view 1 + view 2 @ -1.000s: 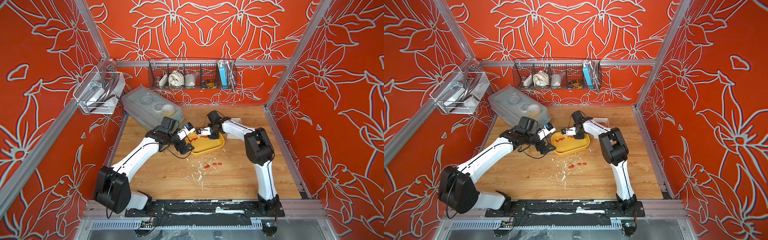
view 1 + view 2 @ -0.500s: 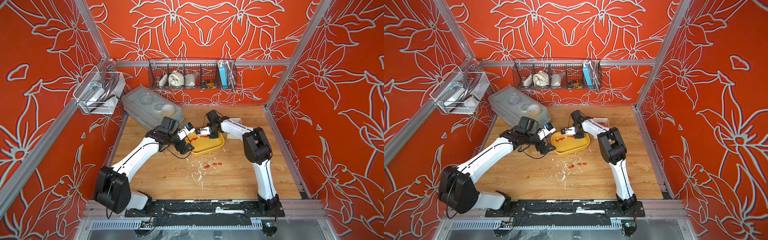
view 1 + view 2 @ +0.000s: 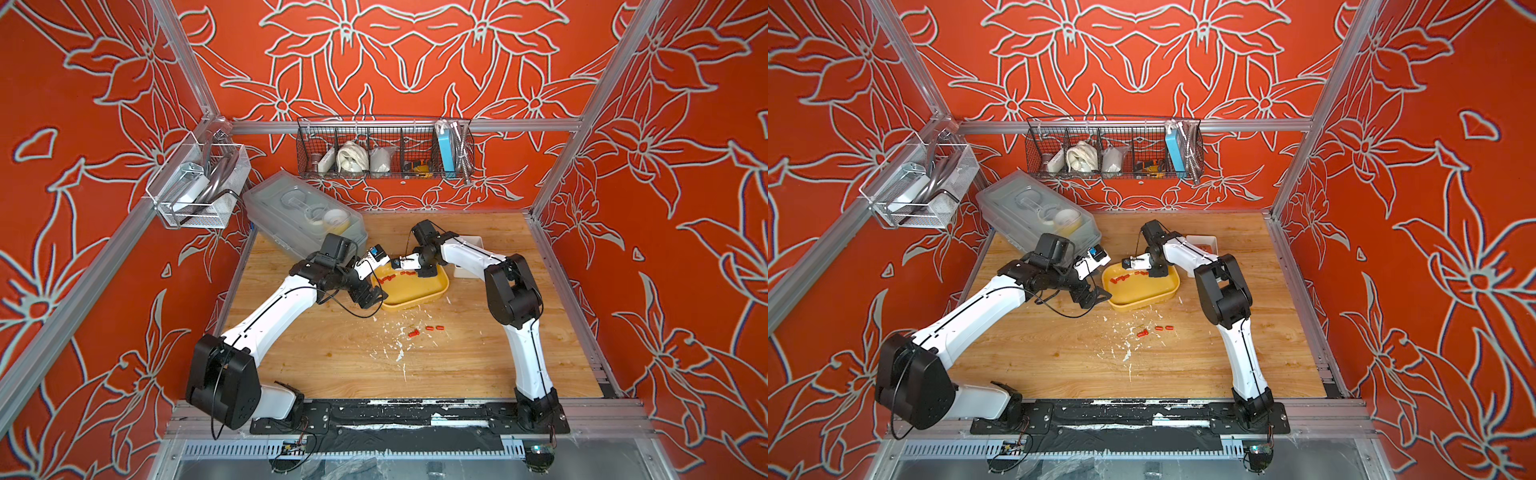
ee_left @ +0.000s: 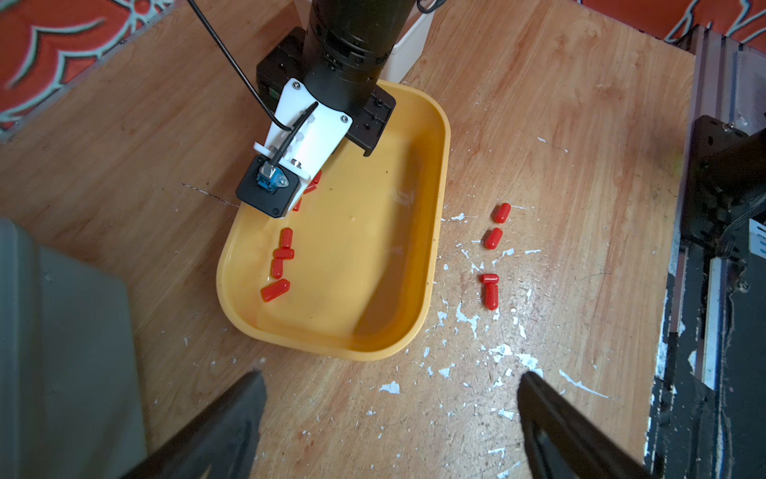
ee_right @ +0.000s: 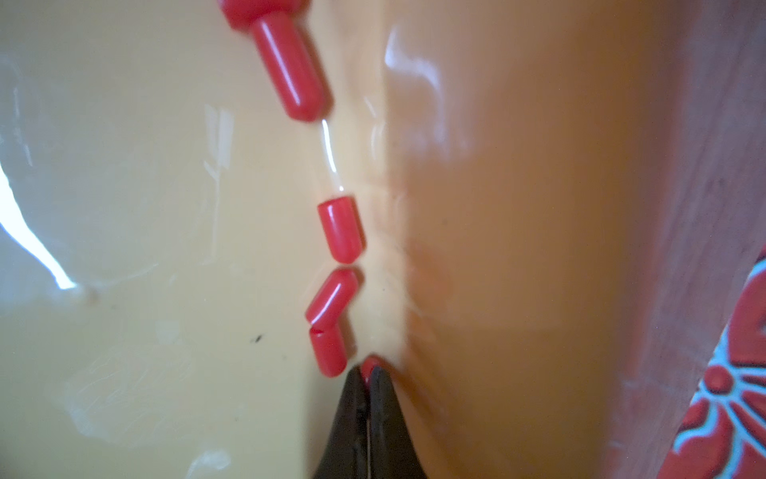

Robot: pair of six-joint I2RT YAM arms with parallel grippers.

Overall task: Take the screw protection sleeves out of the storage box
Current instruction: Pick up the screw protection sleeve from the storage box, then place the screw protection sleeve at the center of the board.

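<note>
Orange floral walls are closing in a scuffed wooden table (image 3: 332, 353). The yellow storage box (image 3: 419, 301) is sitting toward the middle of the table's far half. A white bin (image 3: 469, 249) is standing just beside its far right corner, and a clear lidded box (image 3: 299, 216) is leaning at the table's far left corner. Most of the screw protection sleeves (image 4: 282, 253) are lying inside the storage box in a ragged line along its far long wall. Four loose sleeves (image 4: 492, 238) are resting on bare wood between the box and the table's near edge.

The right gripper (image 5: 368, 375) is reaching down into the box with its jaws clenched. In the right wrist view a red sleeve tip (image 5: 369, 367) is peeking out between them, right in the crease where floor is meeting wall. The left gripper (image 4: 391, 375) is hanging spread wide just outside the box's near left corner, holding nothing.

These sleeves are looking tiny, featherlight and rubbery, so they are likely squashing under the pads rather than breaking. Their rounded, smooth barrels and the glossy box floor are probably making them prone to rolling or squirting free. The present pinch is seeming shallow, catching only an end. A surer hold would be across the middle of the barrel, jaws closing on the short axis. The crease is leaving little room for a finger on the wall side.
</note>
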